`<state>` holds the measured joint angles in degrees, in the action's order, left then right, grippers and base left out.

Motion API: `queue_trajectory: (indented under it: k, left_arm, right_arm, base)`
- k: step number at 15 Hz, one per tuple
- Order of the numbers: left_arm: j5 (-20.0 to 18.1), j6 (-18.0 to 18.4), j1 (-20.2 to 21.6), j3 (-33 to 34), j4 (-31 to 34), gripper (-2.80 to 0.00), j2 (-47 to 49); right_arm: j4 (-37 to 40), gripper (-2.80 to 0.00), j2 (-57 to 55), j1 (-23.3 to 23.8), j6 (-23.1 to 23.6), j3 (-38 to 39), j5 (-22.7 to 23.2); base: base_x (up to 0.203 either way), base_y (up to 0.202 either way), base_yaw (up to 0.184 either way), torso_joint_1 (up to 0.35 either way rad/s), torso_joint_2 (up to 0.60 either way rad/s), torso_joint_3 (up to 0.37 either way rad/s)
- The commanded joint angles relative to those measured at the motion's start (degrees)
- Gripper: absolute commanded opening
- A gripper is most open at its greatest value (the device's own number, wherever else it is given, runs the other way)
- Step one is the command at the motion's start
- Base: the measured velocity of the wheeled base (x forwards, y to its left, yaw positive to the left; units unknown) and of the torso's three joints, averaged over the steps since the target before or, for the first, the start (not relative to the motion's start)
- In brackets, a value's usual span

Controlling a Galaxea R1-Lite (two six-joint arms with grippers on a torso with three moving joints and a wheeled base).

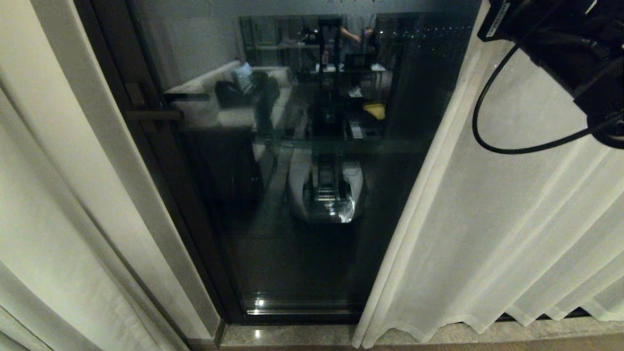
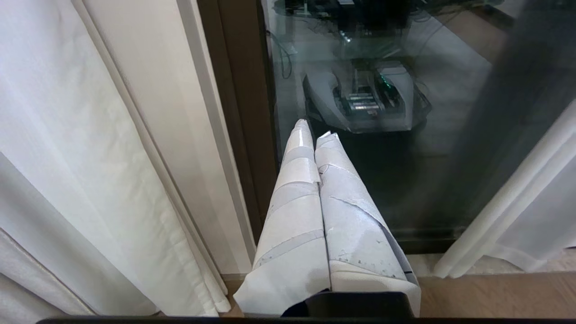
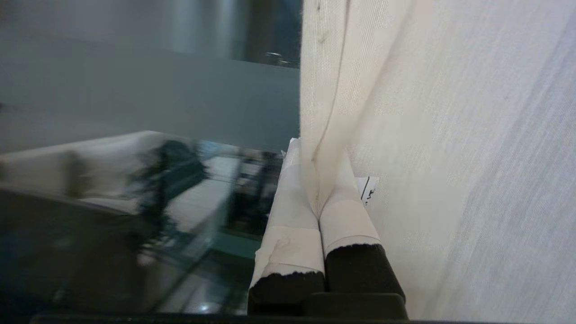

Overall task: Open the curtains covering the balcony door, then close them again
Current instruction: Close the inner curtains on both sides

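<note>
A home's living room is showing here: floor-length curtains [image 1: 512, 234] are hanging beside a glass balcony door [image 1: 302, 195] with a dark lever handle [image 1: 153, 115]. The pane is reflecting a pale sofa [image 1: 209, 105] with cushions, and a stone sill [image 1: 487, 334] is running along the floor.

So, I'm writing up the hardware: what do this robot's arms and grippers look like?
Both the left gripper and right gripper have long tapering fingers wrapped in white tape over black bases. The right arm is black, with a white label and a looping black cable.
</note>
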<state>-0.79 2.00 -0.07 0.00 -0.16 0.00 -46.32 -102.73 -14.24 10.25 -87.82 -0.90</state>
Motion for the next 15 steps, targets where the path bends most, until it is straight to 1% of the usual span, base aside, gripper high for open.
queue_trajectory:
  k: [1,3,4,7,11,13,15]
  left_arm:
    - [0.01,0.02,-0.01,0.0,-0.02,-2.8,0.0]
    - [0.0,0.02,-0.01,0.0,-0.02,-2.8,0.0]
    - [0.0,0.02,-0.01,0.0,-0.02,-2.8,0.0]
    - [0.0,0.02,-0.01,0.0,-0.02,-2.8,0.0]
    - [0.07,0.02,-0.01,0.0,-0.02,-2.8,0.0]
    - [0.0,0.02,-0.01,0.0,-0.02,-2.8,0.0]
    - [0.0,0.02,-0.01,0.0,-0.02,-2.8,0.0]
  right_arm:
    - [-0.51,-2.8,0.16,1.23,0.11,0.26,0.02]
    - [-0.52,-2.8,0.16,1.41,0.13,0.37,0.02]
    - [-0.52,0.0,0.19,1.5,0.13,0.37,0.02]
    - [-0.7,0.0,0.84,1.5,0.04,0.51,0.02]
    - [-1.22,0.0,3.65,1.5,0.12,3.73,0.02]
    - [-1.34,0.0,6.41,1.5,0.13,7.91,-0.03]
    - [-1.69,0.0,10.06,1.56,0.13,13.93,-0.09]
  base:
    - [0.0,0.0,0.0,0.0,0.0,0.0]
    - [0.0,0.0,0.0,0.0,0.0,0.0]
    - [0.0,0.0,0.0,0.0,0.0,0.0]
    - [0.0,0.0,0.0,0.0,0.0,0.0]
    - [0.0,0.0,0.0,0.0,0.0,0.0]
    - [0.0,0.0,0.0,0.0,0.0,0.0]
    - [0.0,0.0,0.0,0.0,0.0,0.0]
